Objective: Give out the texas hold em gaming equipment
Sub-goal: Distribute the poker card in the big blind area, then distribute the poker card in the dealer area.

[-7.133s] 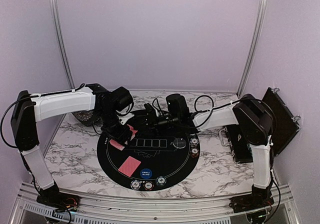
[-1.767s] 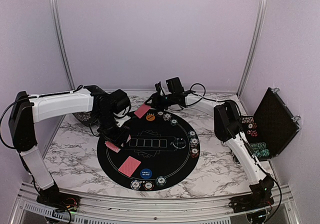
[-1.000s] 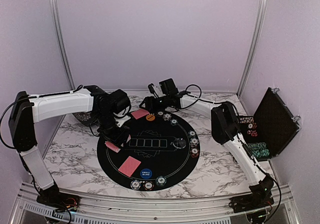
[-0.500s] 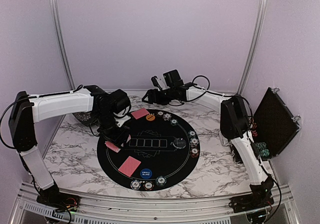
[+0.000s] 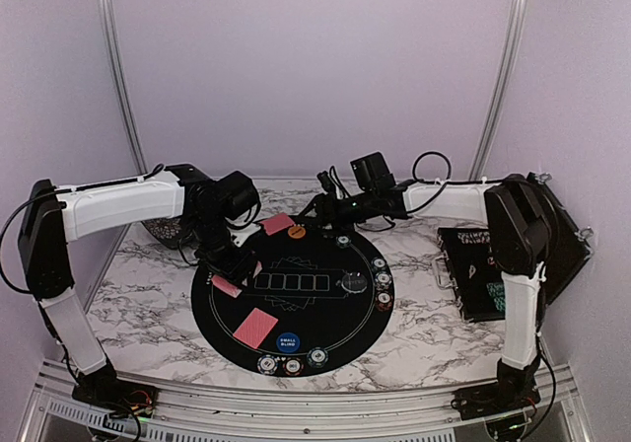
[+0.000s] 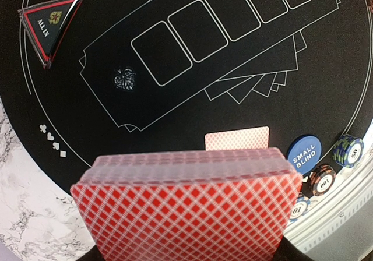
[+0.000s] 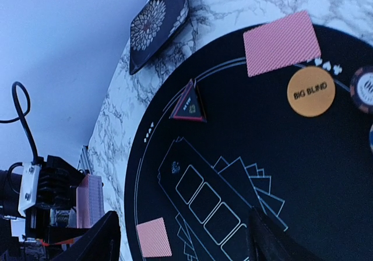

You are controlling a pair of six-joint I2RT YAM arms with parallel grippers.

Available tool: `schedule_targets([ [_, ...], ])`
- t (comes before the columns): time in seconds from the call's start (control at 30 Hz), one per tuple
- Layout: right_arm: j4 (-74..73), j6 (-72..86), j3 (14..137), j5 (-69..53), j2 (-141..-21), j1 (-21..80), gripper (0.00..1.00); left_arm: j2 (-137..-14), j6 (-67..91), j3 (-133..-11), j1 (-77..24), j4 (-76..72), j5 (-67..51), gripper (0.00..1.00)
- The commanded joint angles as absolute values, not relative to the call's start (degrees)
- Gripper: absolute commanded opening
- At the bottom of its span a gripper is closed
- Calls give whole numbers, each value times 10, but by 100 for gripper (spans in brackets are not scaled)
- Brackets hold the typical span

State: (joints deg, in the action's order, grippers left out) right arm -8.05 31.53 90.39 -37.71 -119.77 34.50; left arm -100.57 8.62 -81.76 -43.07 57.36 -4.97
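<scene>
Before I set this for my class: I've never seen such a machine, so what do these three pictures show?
Two robot arms, left and right, are bolted to a marble table. The wide picture looks down from above and behind them; the other two come from a camera on each wrist. A round black mat carries red-backed cards, poker chips, a blue button, an orange button and a triangular marker. A chip case lies at the right. The left jaws grip a deck of cards; the right jaws stand open, empty.
</scene>
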Motion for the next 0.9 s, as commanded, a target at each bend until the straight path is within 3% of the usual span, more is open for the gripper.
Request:
schedule_targets([
  [0.0, -17, 358, 848, -443, -1157, 353, 71, -1020, 91, -842, -441, 590, -57, 58],
  [0.23, 64, 413, 775, -500, -1143, 377, 70, -1032, 93, -863, -454, 590, -58, 58],
  [0.87, 145, 490, 779, -543, -1181, 420, 68, -1044, 85, -889, -466, 593, -56, 58],
])
